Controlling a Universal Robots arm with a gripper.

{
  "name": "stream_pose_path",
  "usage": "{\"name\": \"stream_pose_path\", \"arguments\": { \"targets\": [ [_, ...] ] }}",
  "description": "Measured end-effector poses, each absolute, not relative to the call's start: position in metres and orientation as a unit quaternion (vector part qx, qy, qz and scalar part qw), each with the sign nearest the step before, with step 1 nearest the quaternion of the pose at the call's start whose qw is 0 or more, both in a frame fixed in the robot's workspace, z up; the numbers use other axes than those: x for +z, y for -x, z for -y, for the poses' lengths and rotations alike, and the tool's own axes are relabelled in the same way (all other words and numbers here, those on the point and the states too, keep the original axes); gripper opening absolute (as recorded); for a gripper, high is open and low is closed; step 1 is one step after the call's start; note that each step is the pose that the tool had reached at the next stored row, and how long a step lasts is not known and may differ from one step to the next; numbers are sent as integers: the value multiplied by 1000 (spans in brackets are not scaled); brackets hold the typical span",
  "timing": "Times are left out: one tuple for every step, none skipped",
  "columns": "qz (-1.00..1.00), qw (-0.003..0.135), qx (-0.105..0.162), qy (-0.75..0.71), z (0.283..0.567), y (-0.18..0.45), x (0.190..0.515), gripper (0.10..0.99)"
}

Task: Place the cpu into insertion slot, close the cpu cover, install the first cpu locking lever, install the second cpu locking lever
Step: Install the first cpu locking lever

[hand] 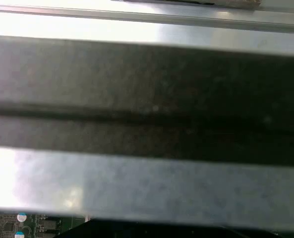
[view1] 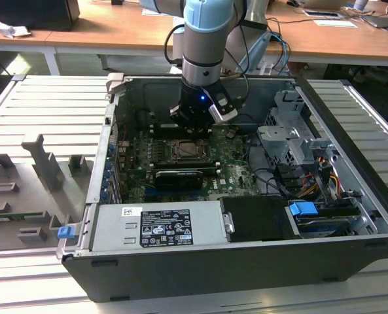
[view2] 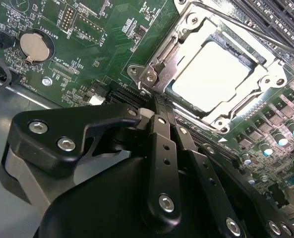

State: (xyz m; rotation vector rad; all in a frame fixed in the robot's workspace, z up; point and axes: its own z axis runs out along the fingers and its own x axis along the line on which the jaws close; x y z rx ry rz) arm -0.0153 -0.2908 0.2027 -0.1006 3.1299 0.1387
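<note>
Glossy metal cpu, matt blk gripper

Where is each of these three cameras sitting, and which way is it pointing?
Exterior view: off the arm, looking down into the open computer case; arm and gripper above the insertion slot.
Second wrist view: on the wrist, facing the cpu under the cpu cover; gripper in front.
First wrist view: close against blurred metal.
Both wrist views share the green board.

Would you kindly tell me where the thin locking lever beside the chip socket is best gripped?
Probably on the lever, along its straight bare stretch, pinched across from above. It is a thin rod lying along the cover frame edge, so sideways approaches look blocked.
</note>
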Motion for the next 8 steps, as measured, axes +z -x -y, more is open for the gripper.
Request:
{"name": "stream_pose_path", "arguments": {
  "targets": [
    [-999, 3, 44, 32, 291, 15, 202, 106],
    [-999, 3, 44, 32, 291, 15, 202, 106],
    [-999, 3, 44, 32, 291, 15, 202, 106],
    [-999, 3, 44, 32, 291, 15, 201, 106],
    [-999, 3, 44, 32, 291, 15, 201, 106],
    [-999, 3, 44, 32, 291, 15, 201, 106],
    [-999, 3, 44, 32, 291, 15, 201, 106],
    [-999, 3, 44, 32, 291, 15, 201, 106]
  ]
}}
